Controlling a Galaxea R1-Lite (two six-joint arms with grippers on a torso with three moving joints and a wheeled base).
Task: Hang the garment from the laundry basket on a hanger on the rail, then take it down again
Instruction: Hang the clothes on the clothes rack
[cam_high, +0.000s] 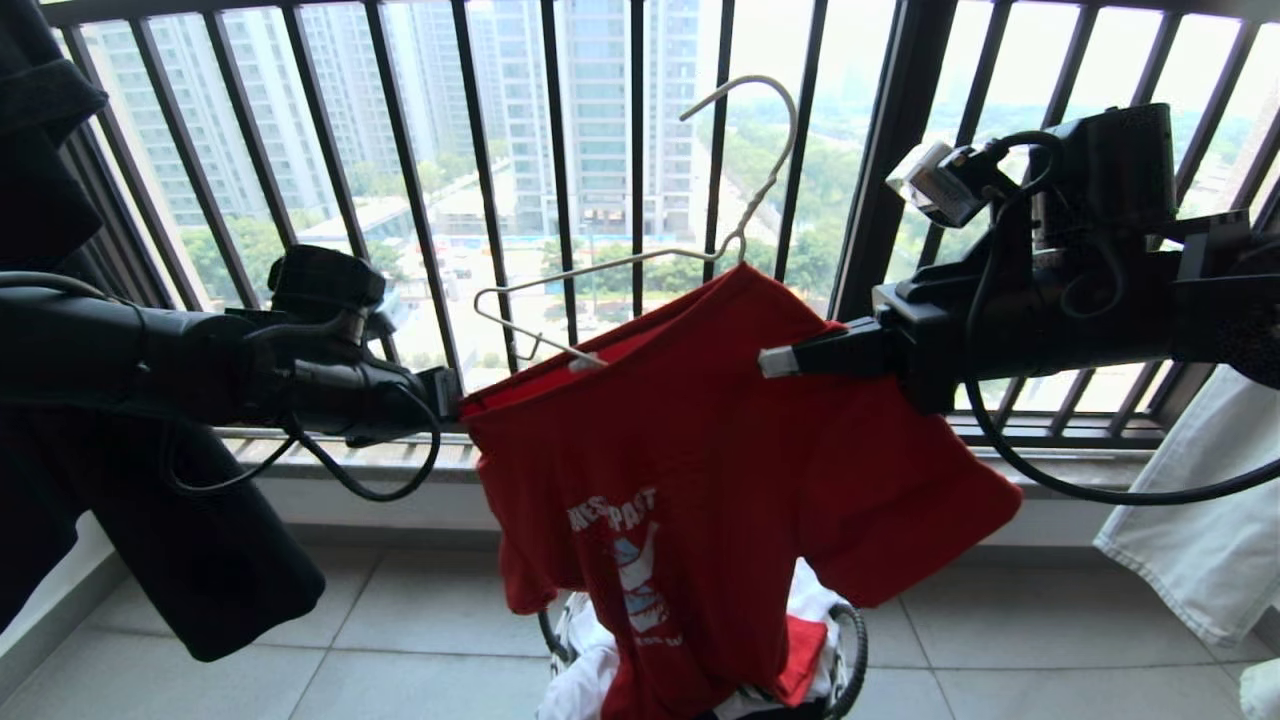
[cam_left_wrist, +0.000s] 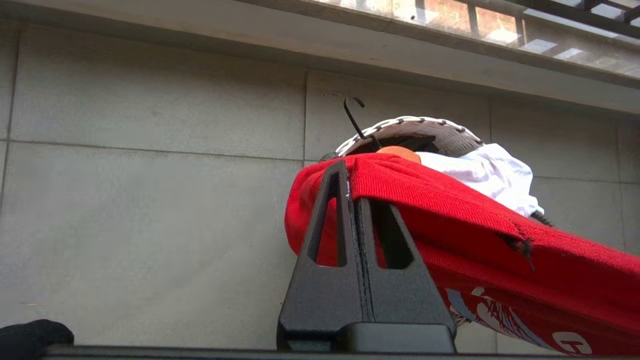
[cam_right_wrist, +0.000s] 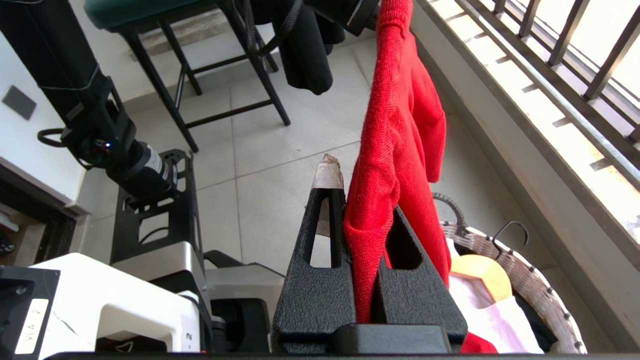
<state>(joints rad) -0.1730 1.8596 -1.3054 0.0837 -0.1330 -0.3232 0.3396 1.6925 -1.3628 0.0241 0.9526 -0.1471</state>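
Pinching the red shirt (cam_high: 700, 470) from both sides, the two claws hold it stretched in the air before the window bars (cam_high: 420, 170). The left claw (cam_high: 452, 396) is clamped tight on the shirt's edge at 9 o'clock in the head view; its wrist view shows the fingers (cam_left_wrist: 325, 220) pressed together with the red hem folded over their tips. The right claw (cam_high: 772, 361) comes in from 3 o'clock and grips the shirt near its upper edge; its wrist view shows red cloth squeezed between the closed fingers (cam_right_wrist: 320, 280).

The cream wire hanger (cam_high: 640, 265) is tilted, one end tucked into the shirt's opening, the other shoulder bare at 10 o'clock, and its hook (cam_high: 760, 130) rising toward 12 o'clock, free of any support.

The shirt's lettering and graphic face the head camera, and its lower part hangs into the basket (cam_high: 850, 650) at 6 o'clock, where white cloth (cam_high: 590, 660) lies. A wooden hanger (cam_right_wrist: 482, 272) rests in the basket too.

A black garment (cam_high: 200, 540) hangs at 8 o'clock and a pale one (cam_high: 1200, 520) at 4 o'clock.
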